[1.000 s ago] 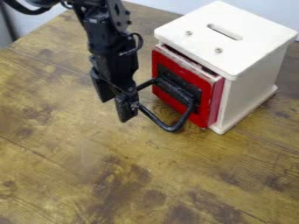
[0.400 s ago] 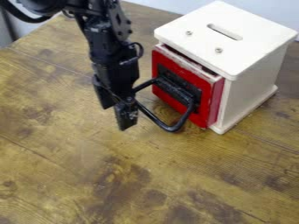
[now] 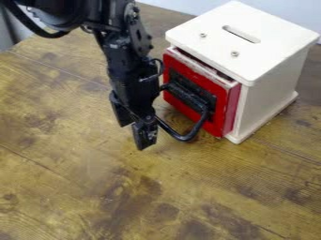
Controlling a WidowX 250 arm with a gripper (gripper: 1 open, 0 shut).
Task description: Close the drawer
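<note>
The red drawer (image 3: 202, 91) sticks a little way out of the front of the cream-white wooden casing (image 3: 246, 45). Its black wire loop handle (image 3: 190, 128) reaches out over the table toward the lower left. My gripper (image 3: 134, 123) points straight down just left of the drawer front, low over the table. It is open, with nothing between its fingers. The nearer black finger (image 3: 145, 134) stands right at the left end of the loop; I cannot tell whether it touches it.
The wooden table (image 3: 75, 187) stretches out to the left and front of the casing. My black arm (image 3: 111, 37) comes in from the upper left. A table edge shows at the far upper left.
The gripper has shifted toward the camera and slightly right along the drawer front, sinking a little and rolling slightly. The drawer and handle have not moved.
</note>
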